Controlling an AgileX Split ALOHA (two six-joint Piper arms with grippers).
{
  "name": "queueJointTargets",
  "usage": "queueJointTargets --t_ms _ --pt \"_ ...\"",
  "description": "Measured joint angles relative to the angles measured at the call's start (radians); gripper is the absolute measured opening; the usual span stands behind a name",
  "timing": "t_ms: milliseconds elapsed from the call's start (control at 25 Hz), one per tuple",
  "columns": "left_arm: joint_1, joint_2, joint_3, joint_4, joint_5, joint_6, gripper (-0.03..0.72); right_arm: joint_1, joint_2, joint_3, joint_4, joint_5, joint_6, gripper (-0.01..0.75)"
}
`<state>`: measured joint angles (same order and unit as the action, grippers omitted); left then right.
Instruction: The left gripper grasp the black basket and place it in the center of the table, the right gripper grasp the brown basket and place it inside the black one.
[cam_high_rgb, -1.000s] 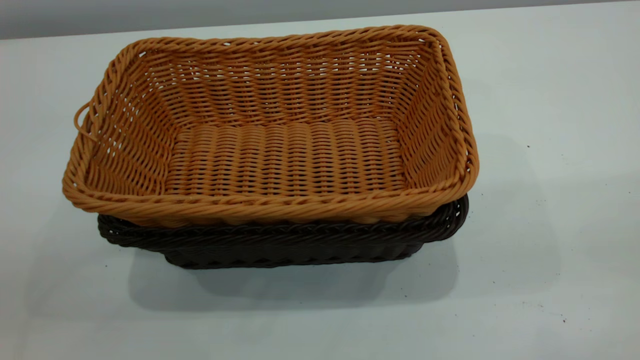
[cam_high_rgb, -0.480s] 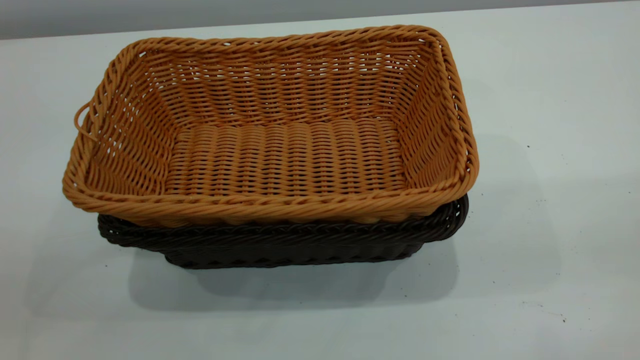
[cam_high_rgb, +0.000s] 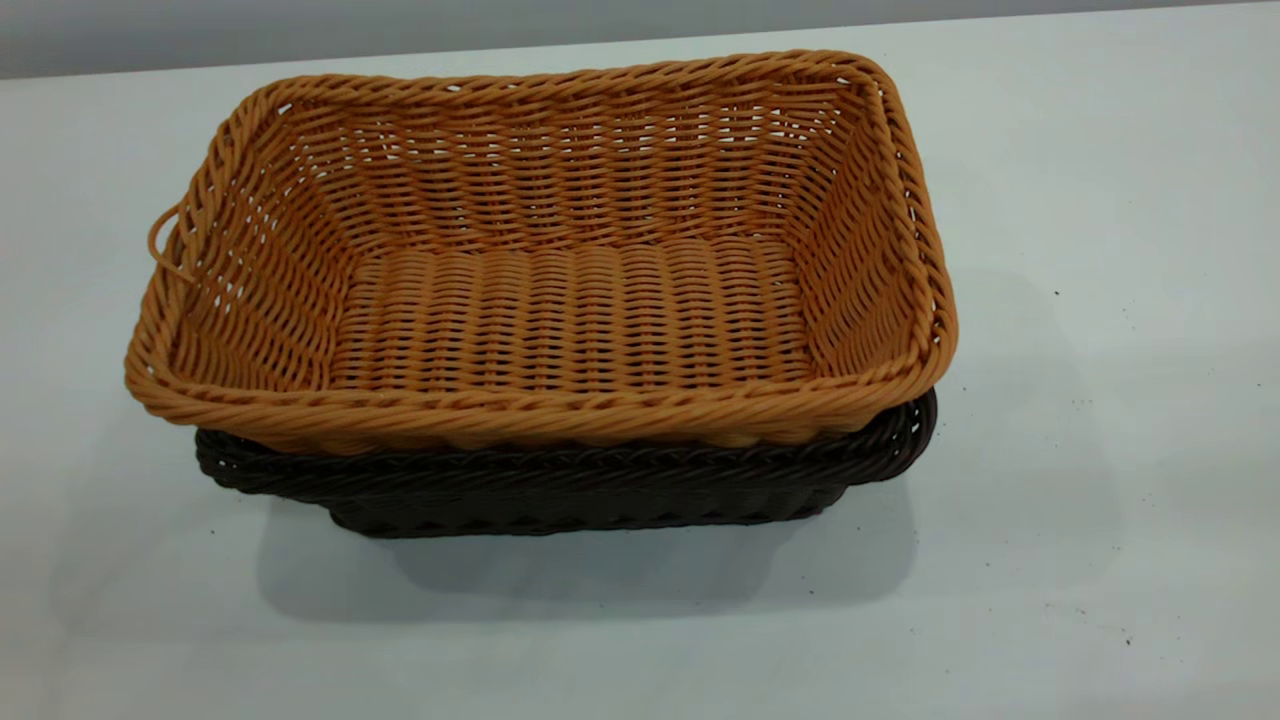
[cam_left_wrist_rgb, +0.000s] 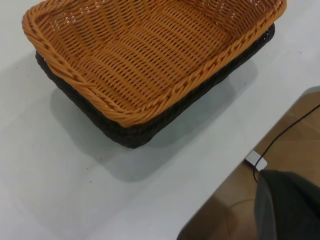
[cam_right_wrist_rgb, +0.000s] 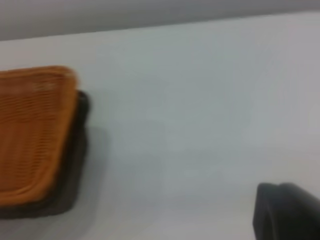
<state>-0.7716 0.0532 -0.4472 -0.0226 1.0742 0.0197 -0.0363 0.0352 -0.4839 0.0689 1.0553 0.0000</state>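
The brown basket (cam_high_rgb: 570, 310) sits nested upright inside the black basket (cam_high_rgb: 560, 490) at the middle of the table (cam_high_rgb: 1100, 560). Only the black basket's braided rim and lower wall show beneath it. Neither gripper is in the exterior view. In the left wrist view both the brown basket (cam_left_wrist_rgb: 150, 50) and the black basket (cam_left_wrist_rgb: 130, 132) lie well away from the left gripper (cam_left_wrist_rgb: 287, 205), of which only a dark part shows beyond the table edge. In the right wrist view the right gripper (cam_right_wrist_rgb: 287, 212) is a dark shape over bare table, far from the brown basket (cam_right_wrist_rgb: 30, 135) and the black basket (cam_right_wrist_rgb: 75, 165).
The table's edge (cam_left_wrist_rgb: 220, 185) runs through the left wrist view, with brown floor (cam_left_wrist_rgb: 300, 130), a thin black cable (cam_left_wrist_rgb: 285, 132) and a small white clip (cam_left_wrist_rgb: 256, 160) beyond it. A grey wall (cam_high_rgb: 400, 30) stands behind the table.
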Motion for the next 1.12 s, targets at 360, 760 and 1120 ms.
queueJointTargets --t_ms 360,760,1120 --pt "0.077 0.000 0.000 -0.002 0.003 0.000 -0.001 -0.144 -0.034 -0.001 0.002 0.000 0.000 0.002" --pt "0.401 0.000 -0.001 -0.002 -0.001 0.000 -0.001 -0.142 -0.035 -0.004 0.004 0.002 0.000 0.003" --pt "0.691 0.000 -0.001 -0.001 -0.001 0.000 -0.001 -0.142 -0.035 -0.002 0.004 0.002 0.000 0.003"
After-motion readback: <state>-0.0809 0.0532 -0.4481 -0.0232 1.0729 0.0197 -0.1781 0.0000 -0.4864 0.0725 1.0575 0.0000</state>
